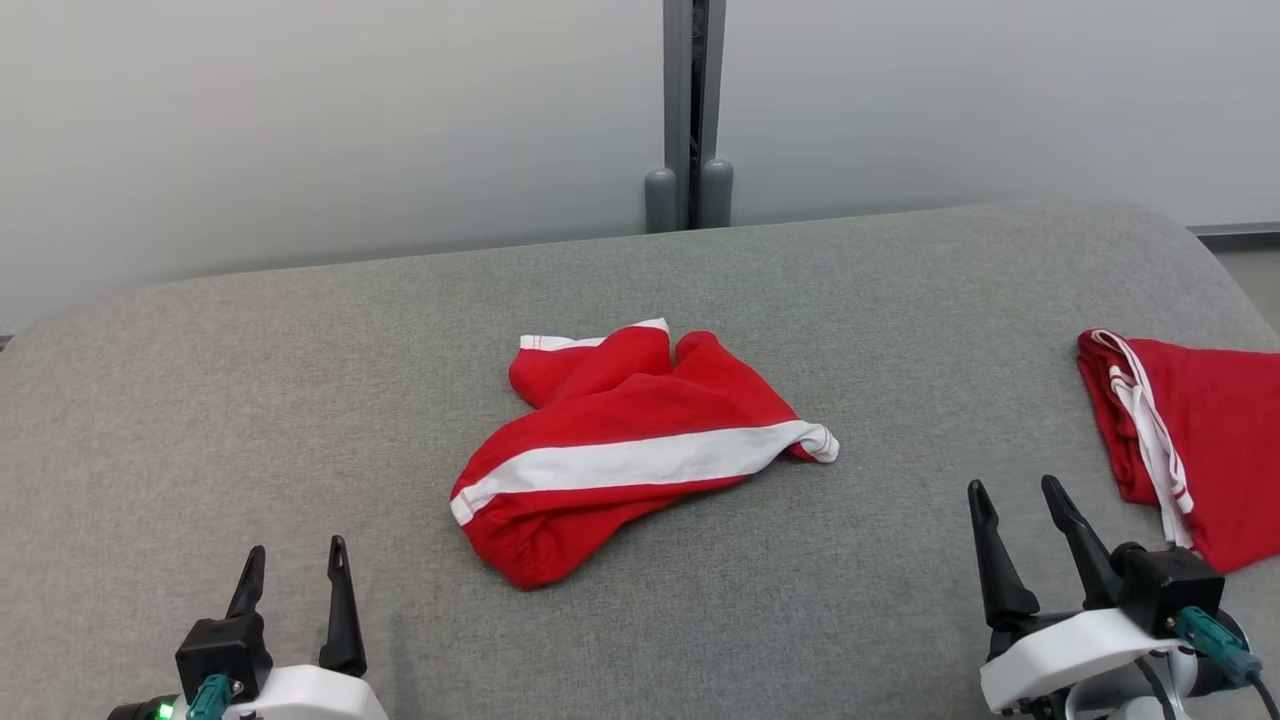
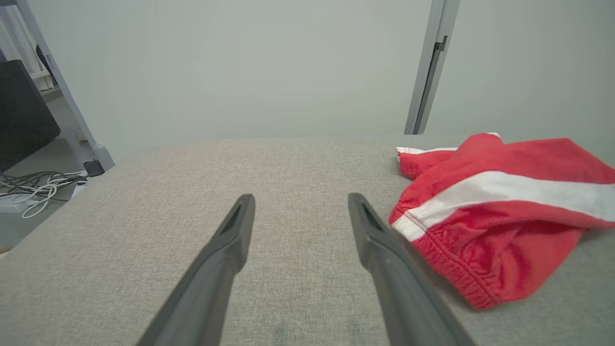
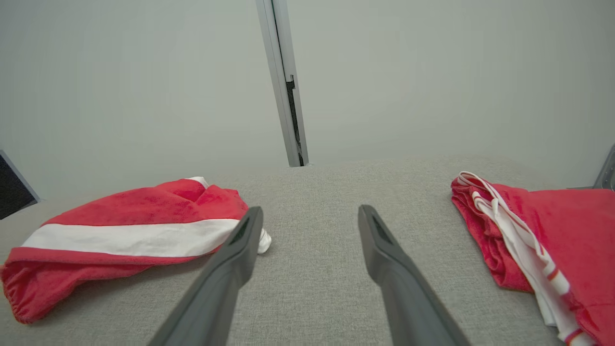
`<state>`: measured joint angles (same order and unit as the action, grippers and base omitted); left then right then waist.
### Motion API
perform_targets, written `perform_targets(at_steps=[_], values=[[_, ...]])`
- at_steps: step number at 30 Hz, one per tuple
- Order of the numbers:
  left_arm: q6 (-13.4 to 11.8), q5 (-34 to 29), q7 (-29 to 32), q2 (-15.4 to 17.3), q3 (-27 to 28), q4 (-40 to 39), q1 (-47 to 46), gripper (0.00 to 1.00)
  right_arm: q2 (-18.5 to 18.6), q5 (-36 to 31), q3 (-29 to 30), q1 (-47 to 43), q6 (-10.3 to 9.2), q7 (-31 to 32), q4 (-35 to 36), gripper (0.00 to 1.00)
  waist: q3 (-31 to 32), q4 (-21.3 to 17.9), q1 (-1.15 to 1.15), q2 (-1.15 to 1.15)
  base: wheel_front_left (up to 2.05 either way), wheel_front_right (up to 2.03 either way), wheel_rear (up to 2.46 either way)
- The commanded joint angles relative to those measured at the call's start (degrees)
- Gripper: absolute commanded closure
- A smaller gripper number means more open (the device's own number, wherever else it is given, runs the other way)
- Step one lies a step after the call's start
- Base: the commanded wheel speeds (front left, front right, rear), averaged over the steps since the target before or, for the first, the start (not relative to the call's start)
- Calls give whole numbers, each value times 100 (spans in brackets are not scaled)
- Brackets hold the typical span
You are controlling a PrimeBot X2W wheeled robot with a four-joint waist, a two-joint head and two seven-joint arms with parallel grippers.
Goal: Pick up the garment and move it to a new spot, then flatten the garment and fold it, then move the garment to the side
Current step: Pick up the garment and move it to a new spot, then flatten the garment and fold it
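Head view: nearest are the left gripper [image 1: 297, 545] and right gripper [image 1: 1012, 483], each with fingers spread and holding nothing. Beyond and between them the garment [image 1: 620, 440] lies crumpled in the middle of the grey surface [image 1: 200, 400], apart from both. I judge flattening is the step in hand. Each gripper must take one end, the elastic edge [image 1: 520, 565] at near left and the hem [image 1: 820, 442] at right, and draw them apart. Left and far side are bare, but a second garment [image 1: 1215, 440] crowds the right.
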<state>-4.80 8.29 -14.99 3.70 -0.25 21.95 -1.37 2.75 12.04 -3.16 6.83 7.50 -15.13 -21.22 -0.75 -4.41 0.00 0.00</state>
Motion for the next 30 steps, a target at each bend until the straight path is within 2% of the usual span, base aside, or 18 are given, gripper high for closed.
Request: perform_targets(at_steps=[1,7,13,18,24,30], values=[[68,6,-26,-11,72,-38,37,0,33,2,21,-59,-2,0,-2,0,15,79,0,0,0,0,0],[326,242,-26,-59,212,-20,-33,0,33,61,-23,-29,-2,0,-47,0,-63,148,0,0,0,0,0],[825,1336,-26,-62,-37,140,-275,0,32,79,-80,94,-2,0,-84,0,-348,97,0,0,0,0,0],[1055,2018,-26,-64,-191,454,-571,0,34,46,-62,224,-2,0,-75,0,-629,15,0,0,0,0,0],[1222,2819,-19,-59,-499,882,-966,0,33,44,-80,377,-2,0,-41,0,-927,-88,0,0,0,0,0],[1231,3653,-19,-59,-1043,1012,-1278,0,32,61,-127,499,-2,0,-26,0,-1144,-163,0,0,0,0,0]])
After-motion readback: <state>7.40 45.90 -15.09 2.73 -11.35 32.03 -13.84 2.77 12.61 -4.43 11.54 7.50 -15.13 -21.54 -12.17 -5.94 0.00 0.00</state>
